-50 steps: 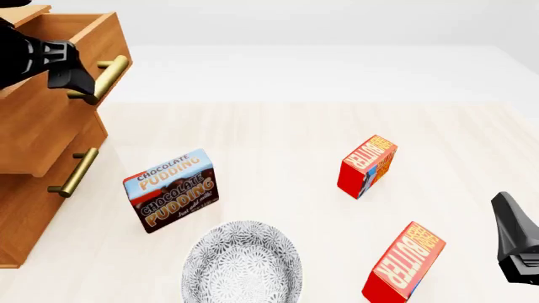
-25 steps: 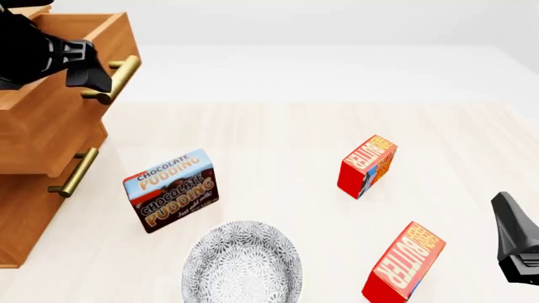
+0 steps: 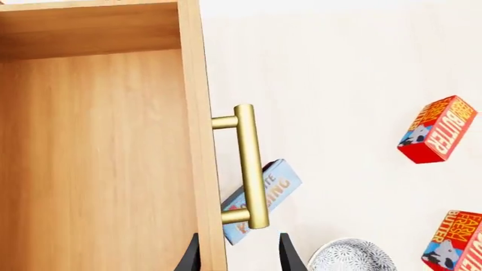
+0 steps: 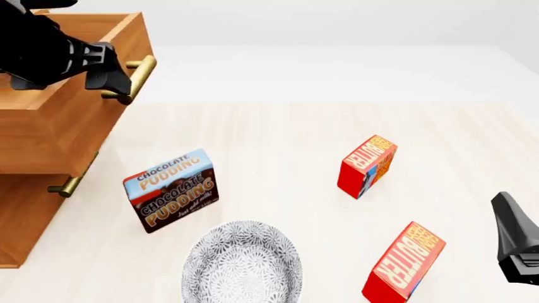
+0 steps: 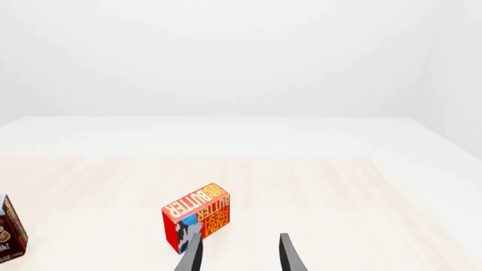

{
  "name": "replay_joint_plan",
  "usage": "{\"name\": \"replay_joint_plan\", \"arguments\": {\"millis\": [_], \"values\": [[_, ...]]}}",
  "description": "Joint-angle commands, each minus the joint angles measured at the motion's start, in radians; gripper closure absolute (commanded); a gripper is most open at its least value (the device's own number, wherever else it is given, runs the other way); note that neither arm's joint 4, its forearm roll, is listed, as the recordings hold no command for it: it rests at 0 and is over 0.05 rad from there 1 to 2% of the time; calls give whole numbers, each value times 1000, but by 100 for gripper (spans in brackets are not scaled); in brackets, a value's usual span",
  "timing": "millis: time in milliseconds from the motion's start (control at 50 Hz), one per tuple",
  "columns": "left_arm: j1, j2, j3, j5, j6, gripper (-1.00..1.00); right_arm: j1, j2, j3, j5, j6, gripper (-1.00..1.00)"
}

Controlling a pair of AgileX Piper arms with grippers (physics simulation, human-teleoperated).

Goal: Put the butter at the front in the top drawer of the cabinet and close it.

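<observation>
The butter at the front point(image 4: 404, 262) stands near the table's front edge, right of centre; it also shows as the butter point(image 3: 455, 241) in the left wrist view. The top drawer point(image 4: 52, 126) of the cabinet point(image 4: 20, 218) stands pulled far out, its inside point(image 3: 98, 164) showing bare wood. My left gripper point(image 4: 115, 78) is open at the brass handle point(image 3: 253, 164), its jaws straddling the drawer's front panel and the bar. Just right of the front butter my right gripper point(image 4: 508, 214) hovers open with nothing in it.
A second butter carton point(image 4: 368, 165) stands farther back, ahead of my right gripper point(image 5: 239, 254). A Chocolate Pudding box point(image 4: 173, 189) stands below the drawer's front, and a patterned bowl point(image 4: 242, 264) sits at the front centre. The lower drawer's handle point(image 4: 71, 182) is partly overhung.
The top drawer has slid farther out to the right with my left gripper at its handle, now overhanging the lower drawer's handle. The right arm and the boxes have not moved.
</observation>
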Motion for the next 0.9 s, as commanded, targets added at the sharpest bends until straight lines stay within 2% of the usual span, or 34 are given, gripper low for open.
{"name": "replay_joint_plan", "arguments": {"millis": [20, 620, 660, 720, 900], "values": [[-56, 5, 1, -14, -8, -100, 0, 0, 1, -1, 1, -100], [-178, 29, 31, -78, -65, -100, 0, 0, 1, -1, 1, -100], [-236, 21, 39, -90, -103, -100, 0, 0, 1, -1, 1, -100], [-221, 28, 32, -87, -86, -100, 0, 0, 1, -1, 1, -100], [-251, 29, 18, -96, -87, -100, 0, 0, 1, -1, 1, -100]]}}
